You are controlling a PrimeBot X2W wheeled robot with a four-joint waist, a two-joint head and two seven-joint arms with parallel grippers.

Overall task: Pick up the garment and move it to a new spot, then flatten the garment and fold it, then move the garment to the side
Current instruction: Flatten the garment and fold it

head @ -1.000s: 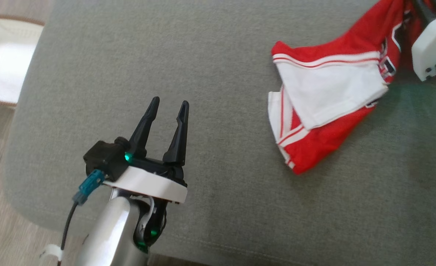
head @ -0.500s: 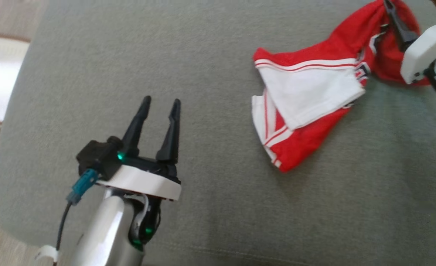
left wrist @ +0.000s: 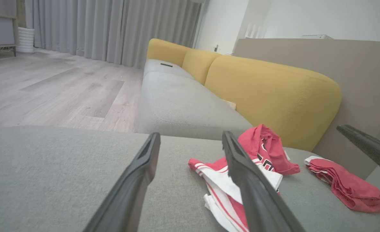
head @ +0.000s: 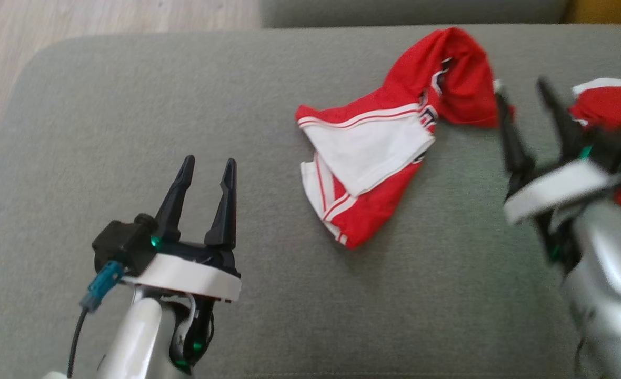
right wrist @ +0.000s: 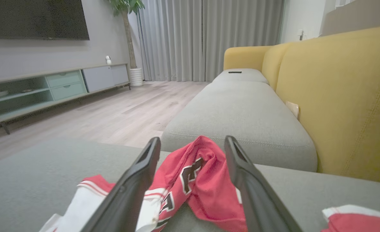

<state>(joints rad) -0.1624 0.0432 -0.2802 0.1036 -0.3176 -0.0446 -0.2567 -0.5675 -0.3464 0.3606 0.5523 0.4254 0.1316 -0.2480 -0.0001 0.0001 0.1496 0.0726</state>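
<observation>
Red garment (head: 373, 142) | L claw (head: 209, 159) spread, away | R claw (head: 521, 87) spread — nr it

You can count two red garments, the crumpled garment (head: 373, 158) and the folded garment (head: 610, 102), one grey cushion (head: 131, 105), and two end effectors, the left end effector (head: 209, 159) and the right end effector (head: 521, 86), each with two fingers.
</observation>
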